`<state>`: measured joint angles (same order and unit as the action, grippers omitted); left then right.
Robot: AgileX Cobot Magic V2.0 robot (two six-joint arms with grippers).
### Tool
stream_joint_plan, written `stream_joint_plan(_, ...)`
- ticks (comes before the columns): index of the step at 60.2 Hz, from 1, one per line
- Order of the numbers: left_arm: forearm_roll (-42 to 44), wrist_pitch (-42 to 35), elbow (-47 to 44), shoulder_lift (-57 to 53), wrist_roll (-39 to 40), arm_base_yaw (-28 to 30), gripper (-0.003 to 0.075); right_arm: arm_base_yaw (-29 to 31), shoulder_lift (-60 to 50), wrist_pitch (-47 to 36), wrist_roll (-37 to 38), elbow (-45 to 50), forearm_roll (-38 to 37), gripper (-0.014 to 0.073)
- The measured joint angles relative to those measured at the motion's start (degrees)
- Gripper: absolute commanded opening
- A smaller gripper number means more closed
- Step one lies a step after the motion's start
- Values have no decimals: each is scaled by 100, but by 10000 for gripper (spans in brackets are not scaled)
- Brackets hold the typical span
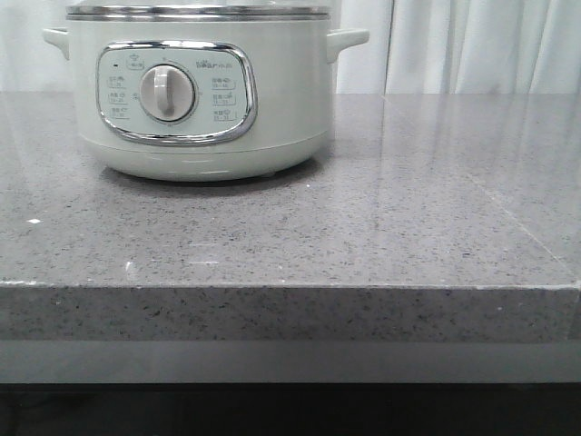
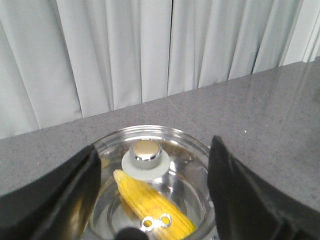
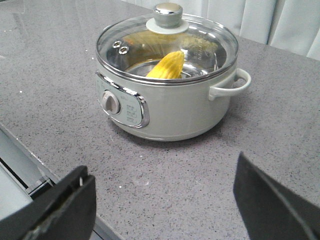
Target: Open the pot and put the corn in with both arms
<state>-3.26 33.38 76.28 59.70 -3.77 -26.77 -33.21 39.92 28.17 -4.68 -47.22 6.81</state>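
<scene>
The pale grey-green pot [image 1: 200, 91] stands at the back left of the grey table, its dial facing me; it also shows in the right wrist view [image 3: 165, 100]. A glass lid [image 3: 200, 47] with a chrome knob [image 3: 168, 14] sits on it. The yellow corn [image 3: 167, 65] lies inside, under the lid, and shows in the left wrist view [image 2: 150, 202]. My left gripper [image 2: 152, 200] is open above the lid, its fingers either side of the knob [image 2: 145, 152]. My right gripper [image 3: 162, 200] is open and empty over bare table in front of the pot.
The stone table [image 1: 408, 227] ends at a front edge [image 1: 290, 286] near me. White curtains [image 1: 472, 45] hang behind the table. A pot side handle [image 3: 232, 85] sticks out toward the right.
</scene>
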Motion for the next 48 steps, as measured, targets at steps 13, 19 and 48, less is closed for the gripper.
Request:
stream_joint_plan(13,9,60,-1482,-1260,0,0,461,0,0,0,0,0,0,582)
stream_joint_plan(19,9,69,-2127,-1771,0,0,461,0,0,0,0,0,0,582)
stream_joint_plan(48,9,-81,-3566,-2880,0,0,255,0,0,0,0,0,0,363)
